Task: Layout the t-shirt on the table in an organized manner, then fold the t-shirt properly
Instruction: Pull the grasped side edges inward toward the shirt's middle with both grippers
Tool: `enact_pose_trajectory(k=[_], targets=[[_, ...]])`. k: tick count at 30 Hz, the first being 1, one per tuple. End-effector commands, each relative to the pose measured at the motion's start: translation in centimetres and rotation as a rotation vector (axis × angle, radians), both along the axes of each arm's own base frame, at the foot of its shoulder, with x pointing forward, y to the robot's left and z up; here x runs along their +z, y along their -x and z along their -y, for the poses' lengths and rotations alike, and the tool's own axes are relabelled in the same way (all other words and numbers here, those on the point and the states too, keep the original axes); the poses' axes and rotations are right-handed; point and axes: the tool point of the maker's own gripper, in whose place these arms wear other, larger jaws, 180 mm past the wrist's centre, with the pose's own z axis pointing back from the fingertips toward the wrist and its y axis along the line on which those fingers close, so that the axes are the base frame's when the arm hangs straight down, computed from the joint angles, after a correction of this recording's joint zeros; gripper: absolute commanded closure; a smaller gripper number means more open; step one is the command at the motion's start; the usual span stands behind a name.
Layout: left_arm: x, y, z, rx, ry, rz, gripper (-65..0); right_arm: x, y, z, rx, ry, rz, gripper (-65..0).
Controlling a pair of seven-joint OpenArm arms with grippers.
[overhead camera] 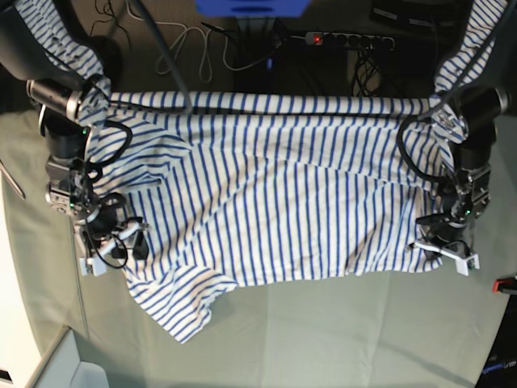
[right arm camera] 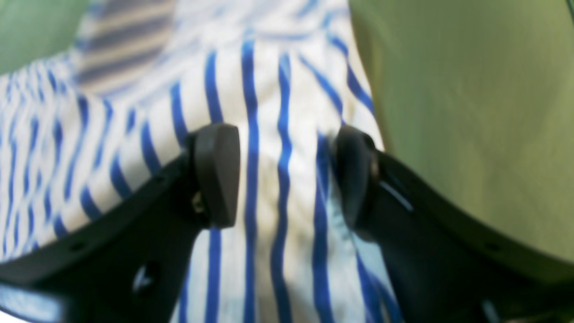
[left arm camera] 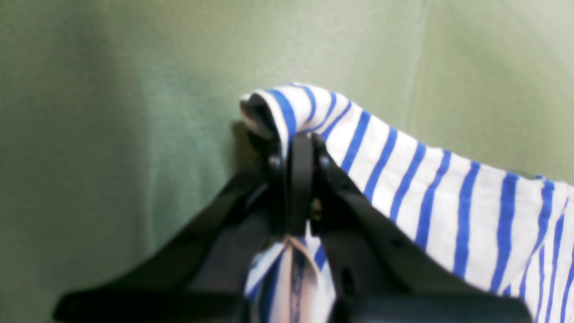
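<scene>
The white t-shirt with blue stripes [overhead camera: 275,202] lies spread wide across the pale grey-green table [overhead camera: 339,339], one sleeve bunched at the front left [overhead camera: 182,303]. My left gripper [overhead camera: 434,240] is at the shirt's right edge. In the left wrist view it [left arm camera: 296,141] is shut on a fold of the t-shirt [left arm camera: 448,202], lifted a little above the table [left arm camera: 112,112]. My right gripper [overhead camera: 128,241] is at the shirt's left edge. In the right wrist view it [right arm camera: 287,175] is open, its fingers [right arm camera: 215,175] astride the striped t-shirt [right arm camera: 251,89].
The shirt's far edge hangs over the table's back edge between the two arms. Cables and a power strip [overhead camera: 347,38] lie on the floor behind. A red clamp [overhead camera: 505,284] sits at the table's right edge. Bare cloth lies in front of the shirt.
</scene>
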Motion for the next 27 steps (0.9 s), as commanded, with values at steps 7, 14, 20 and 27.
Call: enact_pose_trajectory(k=[7,14,20,27], targets=[[3.0,-1.5,-2.5,0.028,-0.038,0.076,-0.2,1.6,-1.5,0.7,-0.028,0.008,0.057,-34.6],[3.4,-1.3,-3.8,0.040,-0.057,0.078,-0.2,1.6,-1.5,0.6,-0.027,0.006,0.057,-34.3],[4.0,-0.9,-5.5,0.055,-0.083,0.079,-0.2,1.6,-1.5,0.6,-0.027,0.006,0.057,-29.6],[4.0,-0.8,-5.6,0.055,-0.084,0.077,-0.2,1.8,-1.6,0.6,-0.027,0.006,0.062,-6.4]])
